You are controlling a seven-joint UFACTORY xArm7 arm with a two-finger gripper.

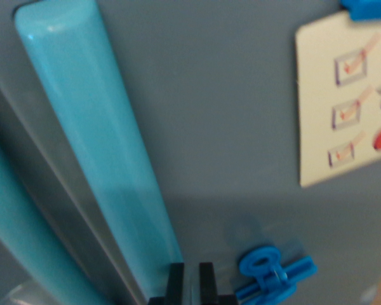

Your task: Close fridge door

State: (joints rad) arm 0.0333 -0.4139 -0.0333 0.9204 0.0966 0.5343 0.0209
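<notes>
A grey fridge door (241, 127) fills the wrist view, seen very close. A long turquoise handle (101, 146) runs down it from the upper left toward the bottom centre. A second turquoise handle (13, 216) shows at the wrist view's left, past a dark seam between two door panels. My gripper (190, 279) pokes in at the bottom edge, its two black fingers (175, 279) nearly together with a thin gap, right against the lower end of the long handle. Nothing visible sits between the fingers.
A paper checklist (343, 95) with ticked boxes is stuck at the upper right, under a blue clip (368, 7). Another blue clip magnet (270, 273) sits on the door just to the right of my fingers.
</notes>
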